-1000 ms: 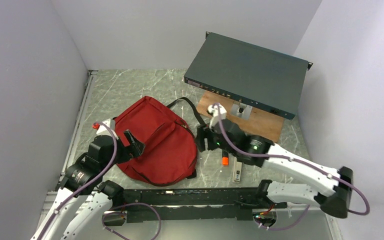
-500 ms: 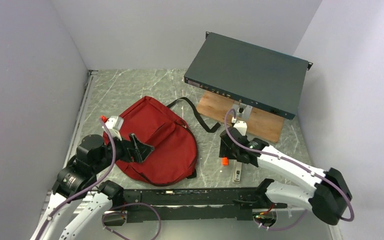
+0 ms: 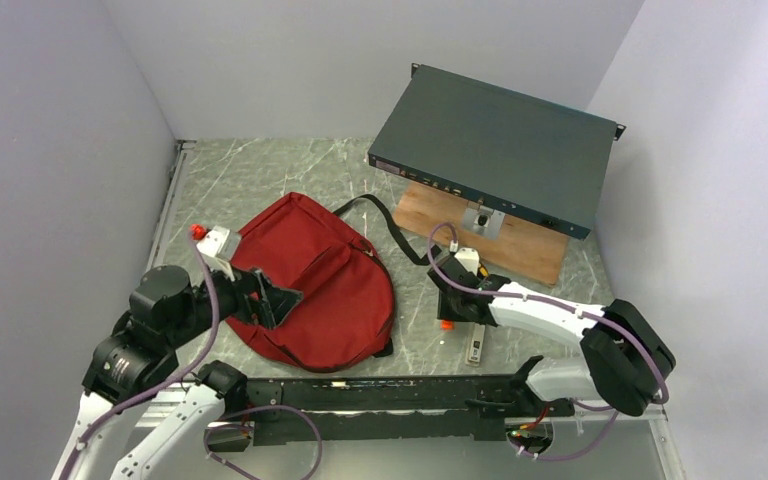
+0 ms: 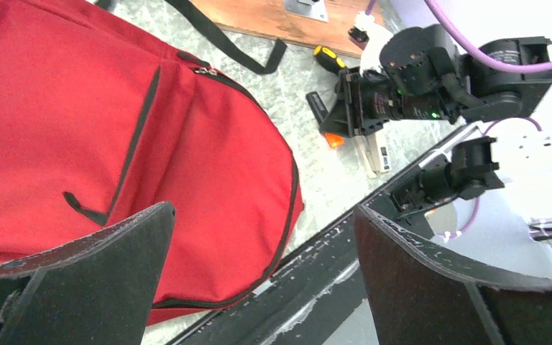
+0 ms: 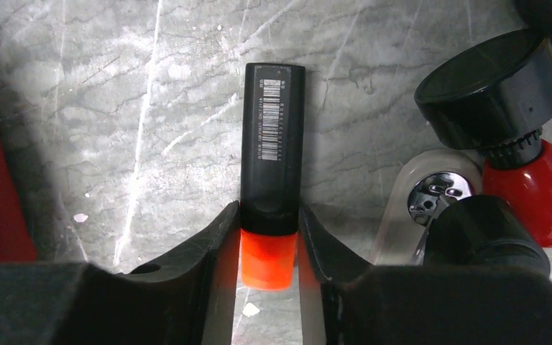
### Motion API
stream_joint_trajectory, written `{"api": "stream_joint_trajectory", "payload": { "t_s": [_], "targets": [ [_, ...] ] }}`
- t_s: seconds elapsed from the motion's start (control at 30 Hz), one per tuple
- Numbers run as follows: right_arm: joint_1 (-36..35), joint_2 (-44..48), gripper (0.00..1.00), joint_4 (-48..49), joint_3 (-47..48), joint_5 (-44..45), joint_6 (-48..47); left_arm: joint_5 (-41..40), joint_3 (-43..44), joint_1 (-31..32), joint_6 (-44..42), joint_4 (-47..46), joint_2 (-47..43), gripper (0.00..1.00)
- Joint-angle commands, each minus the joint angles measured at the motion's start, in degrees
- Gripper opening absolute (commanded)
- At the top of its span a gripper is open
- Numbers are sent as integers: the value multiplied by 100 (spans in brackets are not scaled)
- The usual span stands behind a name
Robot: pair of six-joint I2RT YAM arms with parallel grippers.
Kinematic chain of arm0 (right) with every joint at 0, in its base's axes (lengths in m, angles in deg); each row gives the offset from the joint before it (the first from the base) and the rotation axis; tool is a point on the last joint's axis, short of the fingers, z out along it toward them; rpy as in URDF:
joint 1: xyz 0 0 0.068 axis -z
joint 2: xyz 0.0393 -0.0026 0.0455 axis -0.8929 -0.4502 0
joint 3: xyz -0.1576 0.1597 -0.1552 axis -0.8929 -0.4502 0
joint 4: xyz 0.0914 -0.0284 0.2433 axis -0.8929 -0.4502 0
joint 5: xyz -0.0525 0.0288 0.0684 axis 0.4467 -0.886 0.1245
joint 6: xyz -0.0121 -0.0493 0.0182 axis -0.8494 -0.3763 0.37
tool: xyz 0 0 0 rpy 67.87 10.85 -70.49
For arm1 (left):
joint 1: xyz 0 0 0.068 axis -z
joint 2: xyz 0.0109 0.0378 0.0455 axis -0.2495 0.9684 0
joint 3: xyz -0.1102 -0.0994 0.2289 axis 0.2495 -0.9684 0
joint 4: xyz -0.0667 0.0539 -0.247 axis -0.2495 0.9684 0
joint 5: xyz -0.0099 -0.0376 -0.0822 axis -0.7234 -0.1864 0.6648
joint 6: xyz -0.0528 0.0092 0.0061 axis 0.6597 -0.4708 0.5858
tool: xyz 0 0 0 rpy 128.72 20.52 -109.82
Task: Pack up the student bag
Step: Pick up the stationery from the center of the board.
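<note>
My right pincer (image 5: 269, 219) grips the black highlighter (image 5: 273, 144) at its orange end, with both fingers pressed against its sides. The highlighter lies on the table (image 3: 260, 170) just right of the student bag (image 3: 310, 285). The bag lies flat, left of centre. My left pincer (image 3: 272, 292) hangs wide open over the bag's near left part.

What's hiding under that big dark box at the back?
A brown wooden board pokes out from under the dark box, with a small silver bracket on it. Anything further beneath is covered by the box.
</note>
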Motion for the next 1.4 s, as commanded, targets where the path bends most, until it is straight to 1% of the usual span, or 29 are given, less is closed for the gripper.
{"api": "stream_joint_trajectory", "payload": {
  "t_s": [0.0,0.03,0.07,0.1,0.17,0.23,0.3,0.33,0.43,0.47,0.5,0.53,0.6,0.63,0.83,0.87,0.9,0.93,1.0,1.1,1.27,1.37],
  "targets": [
    [-150,7,20,237,-67,157,-159,-493,374,-11,-611,-47,745,100],
    [-238,13,11,234,-63,231,-195,-695,457,-15,-751,26,1012,100],
    [-277,31,4,240,-58,280,-236,-928,489,-35,-889,32,1274,100],
    [-365,57,0,268,-61,309,-281,-1113,513,-100,-1036,26,1580,100],
    [-520,149,0,369,-59,341,-399,-1311,645,-296,-1301,97,2232,100],
    [-662,259,0,461,-48,345,-522,-1211,804,-552,-1501,87,2878,100],
    [-752,380,0,484,-26,346,-596,-1219,966,-641,-1673,-61,3412,100],
    [-767,448,0,521,-19,289,-659,-1282,1035,-655,-1709,-98,3678,98],
    [-804,706,0,644,-21,104,-866,-1183,1491,-670,-1759,50,4546,84],
    [-806,826,0,667,-20,68,-918,-1073,1537,-670,-1777,2,4743,82],
    [-811,922,0,686,-7,49,-978,-968,1544,-668,-1785,-85,4877,83],
    [-810,1010,0,710,14,26,-1032,-897,1521,-662,-1814,-156,4981,84],
    [-817,1150,0,721,113,-40,-1163,-904,1411,-646,-1889,-315,5120,93],
    [-817,1203,0,721,174,-82,-1209,-963,1337,-632,-1934,-405,5178,95],
    [-815,1361,0,934,592,-472,-1381,-1451,1357,-373,-1999,-402,5566,87],
    [-815,1335,0,1006,665,-567,-1390,-1456,1341,-307,-2028,-403,5575,88],
    [-815,1285,0,1066,746,-644,-1399,-1459,1286,-242,-2047,-449,5573,91],
    [-815,1218,0,1116,832,-723,-1408,-1670,1215,-180,-2065,-481,5580,97],
    [-828,1070,0,1162,1022,-821,-1427,-1891,1118,-121,-2051,-526,5660,100],
    [-862,900,0,1262,1269,-944,-1441,-2087,1054,-100,-2027,-583,5810,99],
    [-973,483,0,1448,1718,-1097,-1463,-2400,1069,-75,-1963,-591,5912,91],
    [-1007,213,0,1599,1890,-1266,-1428,-1955,887,-79,-2053,-804,5529,91]
  ]
}}
